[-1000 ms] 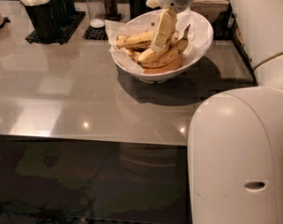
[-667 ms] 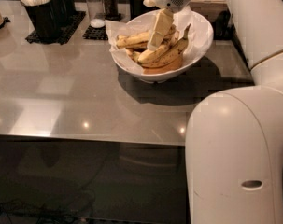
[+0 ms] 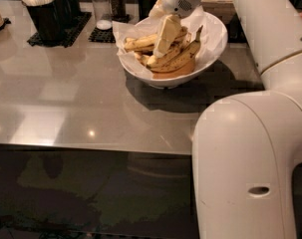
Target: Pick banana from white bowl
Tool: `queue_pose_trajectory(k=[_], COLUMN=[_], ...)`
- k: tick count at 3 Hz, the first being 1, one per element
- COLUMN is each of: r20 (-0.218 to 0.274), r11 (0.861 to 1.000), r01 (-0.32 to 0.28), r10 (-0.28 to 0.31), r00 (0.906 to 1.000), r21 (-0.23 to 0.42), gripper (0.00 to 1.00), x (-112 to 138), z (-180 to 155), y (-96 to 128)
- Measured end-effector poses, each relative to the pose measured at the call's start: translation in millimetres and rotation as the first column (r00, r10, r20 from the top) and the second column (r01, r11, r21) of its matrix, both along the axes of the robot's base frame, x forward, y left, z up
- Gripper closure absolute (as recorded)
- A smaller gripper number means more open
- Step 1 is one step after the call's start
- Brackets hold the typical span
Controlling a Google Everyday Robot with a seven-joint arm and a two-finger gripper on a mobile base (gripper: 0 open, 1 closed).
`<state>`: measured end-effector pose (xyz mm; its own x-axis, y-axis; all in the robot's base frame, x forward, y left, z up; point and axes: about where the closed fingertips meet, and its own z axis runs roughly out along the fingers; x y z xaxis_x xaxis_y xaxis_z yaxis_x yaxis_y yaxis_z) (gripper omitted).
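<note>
The white bowl (image 3: pixel 214 50) stands on the grey table, lined with crinkled white paper. Several speckled yellow bananas lie piled in it. One long banana (image 3: pixel 183 57) curves along the front right of the pile, its dark end up at the right. My gripper (image 3: pixel 162 48) reaches down from the top of the view into the middle of the pile, its cream tip against the bananas. My white arm crosses the right side of the view.
Black holders with white packets (image 3: pixel 46 11) stand at the back left. Salt (image 3: pixel 101 9) and pepper (image 3: pixel 117 3) shakers stand on a black mat behind the bowl. The table's front edge (image 3: pixel 90 146) runs across the middle of the view.
My gripper has shifted a little to the left and down onto the pile of bananas. The bowl and the bananas have not moved.
</note>
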<state>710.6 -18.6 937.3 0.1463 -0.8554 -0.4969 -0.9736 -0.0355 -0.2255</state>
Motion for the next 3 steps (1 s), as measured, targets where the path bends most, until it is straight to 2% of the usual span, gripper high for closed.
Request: queue_pose_trajectory(k=[1,2,3], r20=[0.000,0.000,0.073], r11=[1.000,1.000,1.000], r01=[0.000,0.000,0.001], r10=[0.000,0.000,0.001], r00=[1.0000,1.0000,0.9973], r21=[0.000,0.000,-0.021], gripper=[0.09,0.09,0.10], x=[0,0,0], z=[0,0,28], y=[0,0,12])
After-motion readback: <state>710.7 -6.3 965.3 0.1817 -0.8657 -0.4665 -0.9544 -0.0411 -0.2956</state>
